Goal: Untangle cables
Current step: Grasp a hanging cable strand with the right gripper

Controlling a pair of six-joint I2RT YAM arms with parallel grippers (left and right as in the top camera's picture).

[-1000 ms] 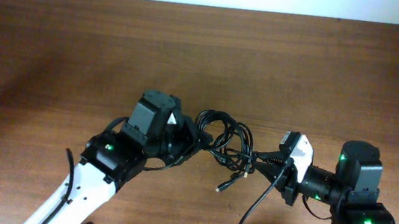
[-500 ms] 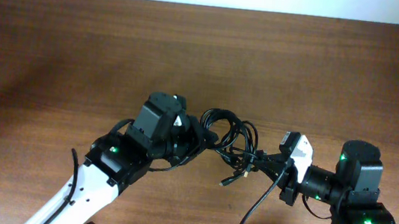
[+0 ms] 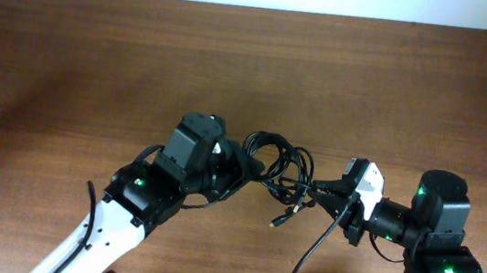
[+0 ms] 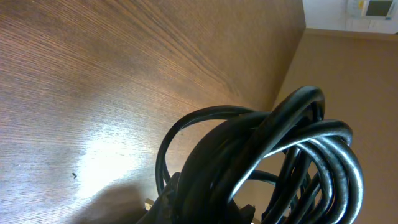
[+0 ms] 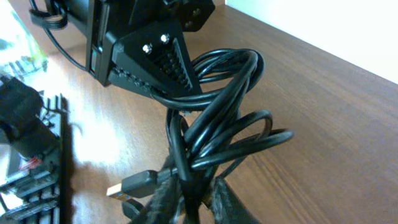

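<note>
A tangle of thin black cables (image 3: 278, 168) hangs between my two grippers above the middle of the table. My left gripper (image 3: 242, 166) is shut on the left side of the bundle; its loops (image 4: 267, 162) fill the left wrist view. My right gripper (image 3: 321, 197) is closing on strands at the right side (image 5: 193, 180). A loose plug end with a metal tip (image 3: 278, 221) dangles below the bundle; it shows in the right wrist view (image 5: 134, 184) beside my fingers (image 5: 227, 202). The left gripper's ribbed finger (image 5: 165, 62) pins the cables from the far side.
The wooden table (image 3: 95, 65) spreads to the left and back of the bundle. A thicker black arm wire (image 3: 308, 254) runs down from the right wrist toward the front edge. The right arm base (image 3: 445, 261) stands at the front right.
The left gripper has moved slightly to the right with the bundle. The right gripper has barely moved, and the loops between them look much the same.
</note>
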